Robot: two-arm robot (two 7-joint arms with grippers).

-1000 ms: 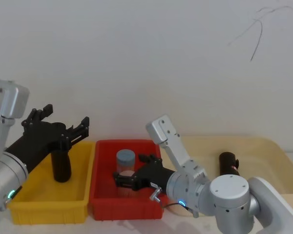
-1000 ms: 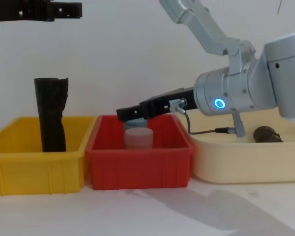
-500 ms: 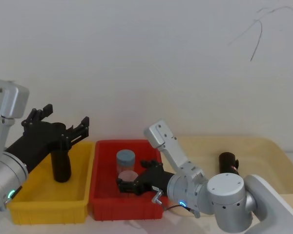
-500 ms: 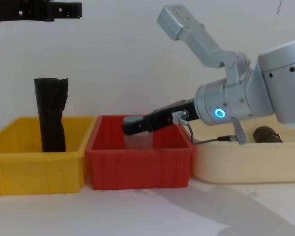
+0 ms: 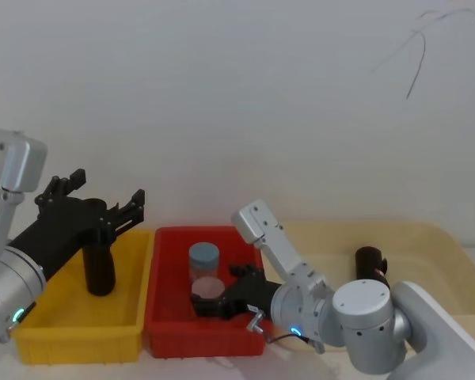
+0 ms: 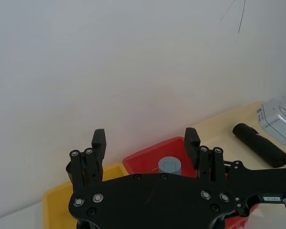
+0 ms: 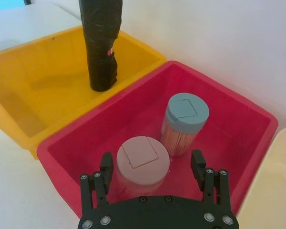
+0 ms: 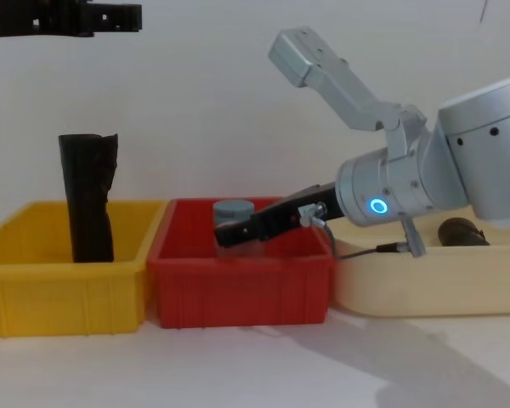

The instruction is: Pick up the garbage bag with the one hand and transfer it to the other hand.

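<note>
The garbage bag (image 5: 370, 265), a short thick black roll, lies in the cream tray (image 5: 447, 245); it also appears in the chest view (image 8: 463, 231) and the left wrist view (image 6: 260, 144). My left gripper (image 5: 103, 194), on the arm with the green light, hangs open high above the yellow bin (image 5: 79, 336), with nothing between its fingers (image 6: 99, 140). My right gripper (image 7: 151, 161), on the arm with the blue light, is open and low inside the red bin (image 7: 238, 119), its fingers either side of a pink-lidded jar (image 7: 143, 157), well left of the bag.
A taller slim black roll (image 5: 100, 269) with a jagged top stands in the yellow bin. A blue-lidded jar (image 5: 204, 257) stands behind the pink one in the red bin. The three containers sit side by side against a white wall.
My right gripper has dropped lower into the red bin, down around the pink-lidded jar. The left arm and the bag have not moved.
</note>
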